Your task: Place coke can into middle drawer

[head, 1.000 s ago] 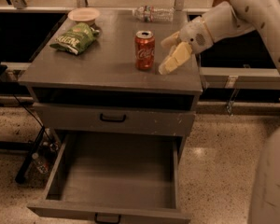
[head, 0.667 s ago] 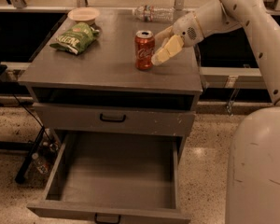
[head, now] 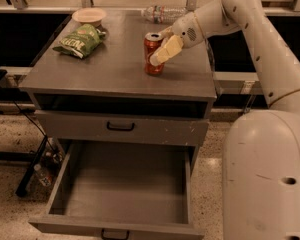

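Drawer open in front, can on the worktop – pincer at it.
The middle drawer (head: 125, 189) is pulled out. Above, the coke can (head: 150, 51) stands upright on the worktop (head: 105, 74), with the pincer (head: 159, 48) spread around it. Behind – a green chip bag (head: 80, 40), a bowl (head: 89, 16) and a water bottle (head: 162, 13).

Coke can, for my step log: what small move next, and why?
Probably seat the gripper firmly on the small red aluminium coke can before lifting: it is against the can's side on the grey cabinet top, and the wide grey middle drawer is open.
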`<state>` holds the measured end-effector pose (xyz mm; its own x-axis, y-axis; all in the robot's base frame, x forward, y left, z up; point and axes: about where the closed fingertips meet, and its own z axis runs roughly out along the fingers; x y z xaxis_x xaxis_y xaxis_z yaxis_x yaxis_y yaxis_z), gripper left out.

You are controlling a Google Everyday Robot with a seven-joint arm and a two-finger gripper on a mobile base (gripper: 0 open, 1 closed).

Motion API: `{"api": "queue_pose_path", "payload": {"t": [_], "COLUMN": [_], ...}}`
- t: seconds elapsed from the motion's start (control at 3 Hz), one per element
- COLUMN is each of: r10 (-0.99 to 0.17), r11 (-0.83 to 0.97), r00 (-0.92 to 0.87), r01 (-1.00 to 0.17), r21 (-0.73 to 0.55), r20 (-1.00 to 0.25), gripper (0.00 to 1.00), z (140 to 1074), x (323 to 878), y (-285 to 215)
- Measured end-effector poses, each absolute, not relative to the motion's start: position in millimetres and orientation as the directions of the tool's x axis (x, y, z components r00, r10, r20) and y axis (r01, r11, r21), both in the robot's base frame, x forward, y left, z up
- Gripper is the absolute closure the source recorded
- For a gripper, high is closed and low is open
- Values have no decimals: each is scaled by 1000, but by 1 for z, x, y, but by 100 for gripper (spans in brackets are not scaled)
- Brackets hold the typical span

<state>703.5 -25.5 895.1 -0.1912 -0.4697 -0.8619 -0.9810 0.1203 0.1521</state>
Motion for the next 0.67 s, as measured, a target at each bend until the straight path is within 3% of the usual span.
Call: {"api": "queue_pose_path", "payload": {"t": [0.67], "r10": [-451], "r11": [81], "r00": [-159], "r01": [-987], "r21": [137], "r20": [-878], "gripper": [0], "z": [900], "x": [713], "y": [-4]}}
